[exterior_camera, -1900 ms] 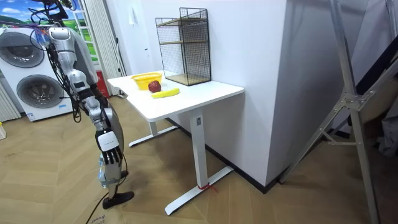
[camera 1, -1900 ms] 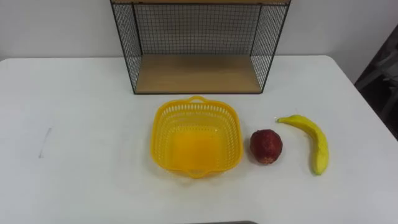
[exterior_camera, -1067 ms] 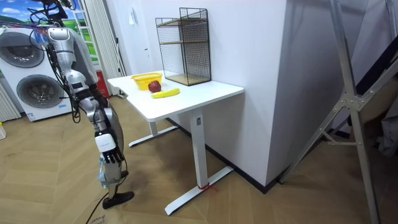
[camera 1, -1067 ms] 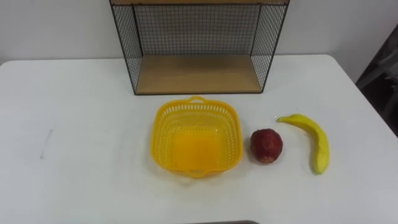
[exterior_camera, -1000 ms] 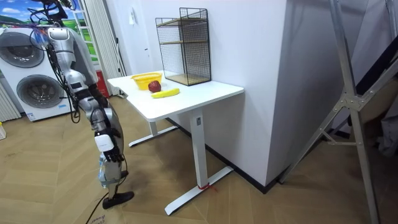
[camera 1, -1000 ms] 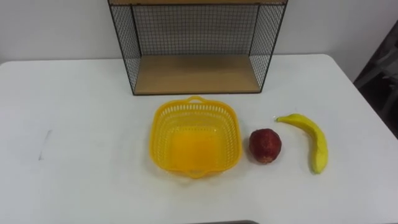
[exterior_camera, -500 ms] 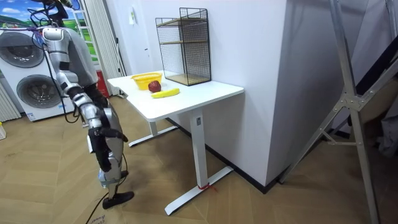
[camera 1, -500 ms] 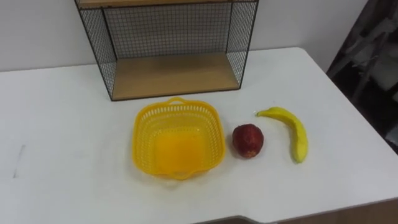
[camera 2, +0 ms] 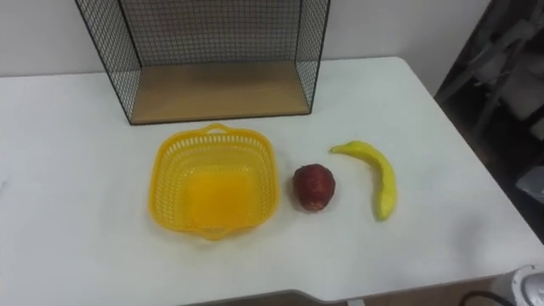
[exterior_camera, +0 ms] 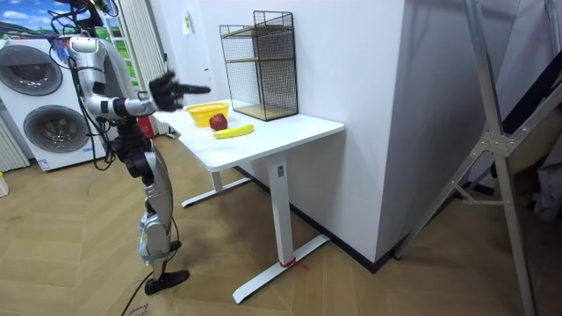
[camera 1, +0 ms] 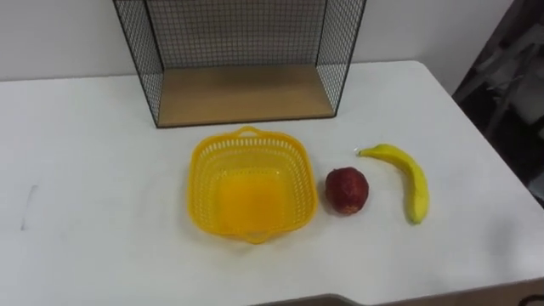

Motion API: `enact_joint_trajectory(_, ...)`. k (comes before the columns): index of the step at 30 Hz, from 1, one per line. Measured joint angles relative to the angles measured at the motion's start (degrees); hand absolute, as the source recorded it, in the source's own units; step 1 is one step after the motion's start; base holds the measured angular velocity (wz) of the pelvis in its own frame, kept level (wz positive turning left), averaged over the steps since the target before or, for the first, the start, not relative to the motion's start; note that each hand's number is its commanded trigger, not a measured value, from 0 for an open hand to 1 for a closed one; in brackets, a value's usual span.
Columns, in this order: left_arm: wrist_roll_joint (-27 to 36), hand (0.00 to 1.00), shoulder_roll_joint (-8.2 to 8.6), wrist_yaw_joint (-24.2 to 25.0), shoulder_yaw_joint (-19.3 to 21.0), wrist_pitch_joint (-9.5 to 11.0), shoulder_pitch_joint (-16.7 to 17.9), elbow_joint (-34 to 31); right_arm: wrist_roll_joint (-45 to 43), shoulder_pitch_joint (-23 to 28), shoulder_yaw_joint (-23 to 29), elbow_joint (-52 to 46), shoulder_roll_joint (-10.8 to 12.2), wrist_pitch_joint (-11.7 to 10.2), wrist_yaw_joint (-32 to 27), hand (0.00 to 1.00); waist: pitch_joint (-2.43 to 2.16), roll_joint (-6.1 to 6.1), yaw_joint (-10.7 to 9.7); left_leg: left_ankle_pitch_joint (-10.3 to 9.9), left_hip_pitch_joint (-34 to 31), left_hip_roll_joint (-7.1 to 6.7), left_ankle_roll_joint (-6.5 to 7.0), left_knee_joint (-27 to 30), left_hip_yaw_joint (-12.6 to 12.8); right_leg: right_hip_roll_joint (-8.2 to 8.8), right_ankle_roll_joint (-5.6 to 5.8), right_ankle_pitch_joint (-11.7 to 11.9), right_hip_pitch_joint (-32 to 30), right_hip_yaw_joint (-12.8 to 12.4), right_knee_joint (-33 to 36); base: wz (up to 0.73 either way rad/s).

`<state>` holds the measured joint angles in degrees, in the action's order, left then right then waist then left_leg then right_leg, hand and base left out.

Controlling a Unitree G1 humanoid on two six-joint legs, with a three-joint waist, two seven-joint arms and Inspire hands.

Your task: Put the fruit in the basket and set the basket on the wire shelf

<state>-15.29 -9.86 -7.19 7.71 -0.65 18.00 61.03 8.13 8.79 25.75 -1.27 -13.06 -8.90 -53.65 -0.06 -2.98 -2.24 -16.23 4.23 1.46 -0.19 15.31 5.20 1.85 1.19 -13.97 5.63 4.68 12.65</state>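
One yellow basket [camera 1: 251, 185]. Two pieces of fruit: one banana [camera 1: 408, 178] and one red round fruit [camera 1: 347, 189]. That makes three loose items. One wire shelf [camera 1: 242, 59], three wooden boards in it per the room view. One white tabletop [camera 1: 85, 170] carrying all of it. One hand counted, the right hand [exterior_camera: 165, 89], raised, fingers out; basket, fruit and shelf all lie beyond its fingertips.
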Motion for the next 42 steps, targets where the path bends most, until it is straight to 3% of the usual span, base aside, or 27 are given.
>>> enact_joint_trajectory(5,-0.2,0.00,-0.26,2.2,-1.8,0.0,-0.7,0.7,-5.9,-0.5,-5.8,-4.4,-0.7,-0.2,5.8,0.00,0.14,0.47,0.9,0.0,-0.7,0.05,0.01,0.1,0.1,0.02,-0.05,0.2,-0.7,0.1,0.0,0.00)
enact_joint_trajectory(9,0.0,0.00,-0.27,3.7,-2.5,0.4,-1.0,1.0,-6.3,-1.0,-11.4,-4.3,-2.0,0.1,14.9,0.00,0.25,0.81,1.1,0.2,0.0,0.06,0.01,-0.2,0.1,0.03,-0.04,0.3,-0.1,0.2,-0.1,0.00)
enact_joint_trajectory(14,-0.2,0.00,-0.31,4.1,-2.5,0.3,-0.9,1.0,-6.2,-1.0,-15.5,-3.7,-3.1,0.4,24.8,0.00,0.47,0.45,1.2,1.2,1.3,-0.08,-0.19,-2.1,0.0,0.13,-0.08,0.4,0.4,0.5,-0.2,0.01)
enact_joint_trajectory(19,-0.2,0.00,-0.38,5.2,-3.6,0.2,-0.9,0.9,-6.3,-1.0,-18.8,-2.0,-3.1,1.3,33.8,0.00,0.39,-0.03,1.3,1.8,1.5,-0.04,-0.49,-2.6,-0.8,0.06,-0.51,0.7,1.2,1.5,-1.0,0.09)
enact_joint_trajectory(31,-0.5,0.00,-0.71,6.7,-4.7,0.2,-0.8,-1.2,-7.1,-0.7,-24.9,0.7,-3.0,1.6,45.4,0.00,0.42,0.38,2.6,1.9,1.3,-0.02,-0.42,-2.2,-0.8,0.05,-0.45,1.1,1.4,1.3,-1.1,0.00)
enact_joint_trajectory(42,-0.5,0.00,-0.73,6.6,-4.8,0.2,-1.0,-1.4,-7.2,-0.7,-27.0,1.2,-3.0,1.6,50.0,0.00,0.31,0.71,2.5,1.9,1.3,-0.02,-0.41,-2.1,-0.8,0.06,-0.46,1.1,1.7,1.4,-1.0,0.00)
